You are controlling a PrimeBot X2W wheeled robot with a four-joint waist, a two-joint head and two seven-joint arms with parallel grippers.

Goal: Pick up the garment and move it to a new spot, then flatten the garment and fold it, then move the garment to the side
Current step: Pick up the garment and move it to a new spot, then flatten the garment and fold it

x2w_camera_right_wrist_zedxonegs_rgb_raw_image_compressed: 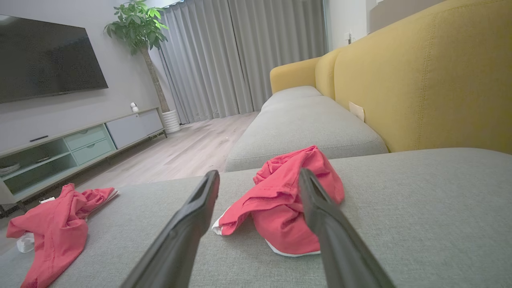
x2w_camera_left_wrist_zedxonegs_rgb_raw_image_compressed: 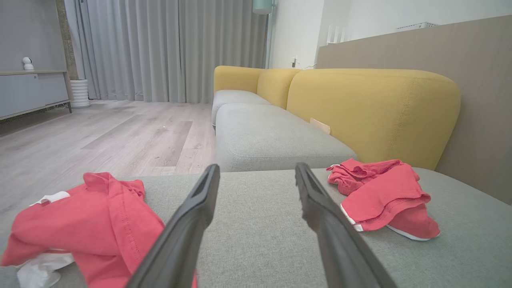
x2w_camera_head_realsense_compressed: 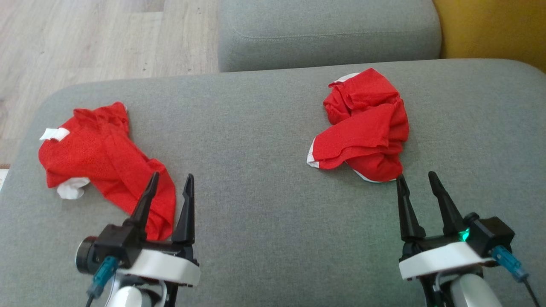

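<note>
Two garments lie crumpled on the cushion (x2w_camera_head_realsense_compressed: 256,179), left garment (x2w_camera_head_realsense_compressed: 102,157) at nine o'clock, right garment (x2w_camera_head_realsense_compressed: 367,128) at two, and with my left gripper (x2w_camera_head_realsense_compressed: 172,177) and right gripper (x2w_camera_head_realsense_compressed: 416,176) both wide open, empty, I judge the pick-up unstarted: next calls for lowering one onto a bunched fold.

Counts: 2 crumpled red garments, left garment (x2w_camera_head_realsense_compressed: 102,157) and right garment (x2w_camera_head_realsense_compressed: 367,123). 2 grippers, left gripper (x2w_camera_head_realsense_compressed: 172,175) and right gripper (x2w_camera_head_realsense_compressed: 415,175), 2 dark fingers each. Sofa: 3 grey seat cushions, near cushion (x2w_camera_left_wrist_zedxonegs_rgb_raw_image_compressed: 260,224), middle cushion (x2w_camera_left_wrist_zedxonegs_rgb_raw_image_compressed: 276,140), far cushion (x2w_camera_left_wrist_zedxonegs_rgb_raw_image_compressed: 236,96); 3 yellow backrest sections (x2w_camera_left_wrist_zedxonegs_rgb_raw_image_compressed: 372,112). Room: 1 TV (x2w_camera_right_wrist_zedxonegs_rgb_raw_image_compressed: 48,56), 1 potted plant (x2w_camera_right_wrist_zedxonegs_rgb_raw_image_compressed: 138,24), 1 TV cabinet (x2w_camera_right_wrist_zedxonegs_rgb_raw_image_compressed: 128,124) with 2 drawers (x2w_camera_right_wrist_zedxonegs_rgb_raw_image_compressed: 86,138), 1 small white camera (x2w_camera_right_wrist_zedxonegs_rgb_raw_image_compressed: 134,107).
</note>
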